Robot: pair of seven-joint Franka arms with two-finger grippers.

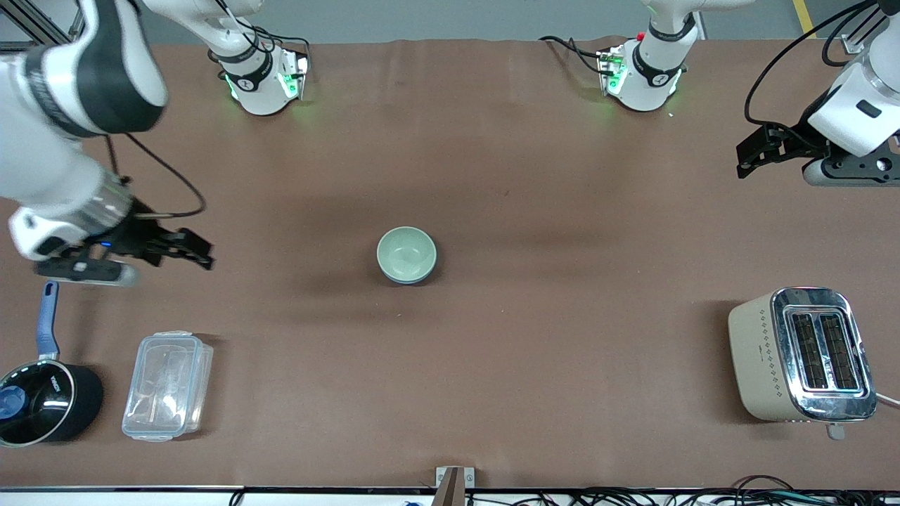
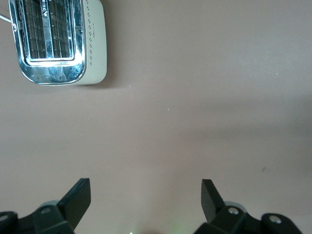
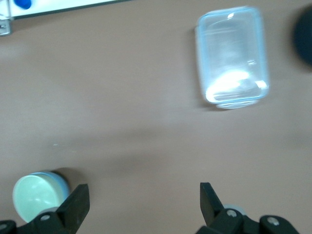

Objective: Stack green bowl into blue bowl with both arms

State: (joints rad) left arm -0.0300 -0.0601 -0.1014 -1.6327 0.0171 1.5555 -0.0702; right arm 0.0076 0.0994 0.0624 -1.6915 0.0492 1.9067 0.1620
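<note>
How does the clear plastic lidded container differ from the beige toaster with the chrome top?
The clear plastic lidded container is see-through and low; the beige toaster with the chrome top is opaque and taller. The container lies toward the right arm's end of the table, the toaster toward the left arm's. Both are roughly rectangular and lie nearer the front camera than the stacked bowls.

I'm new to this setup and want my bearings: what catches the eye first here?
The green bowl sits inside the blue bowl at mid-table. Both grippers hang open and apart from it: the right gripper above the black saucepan and clear container, the left gripper above the toaster's end.
</note>
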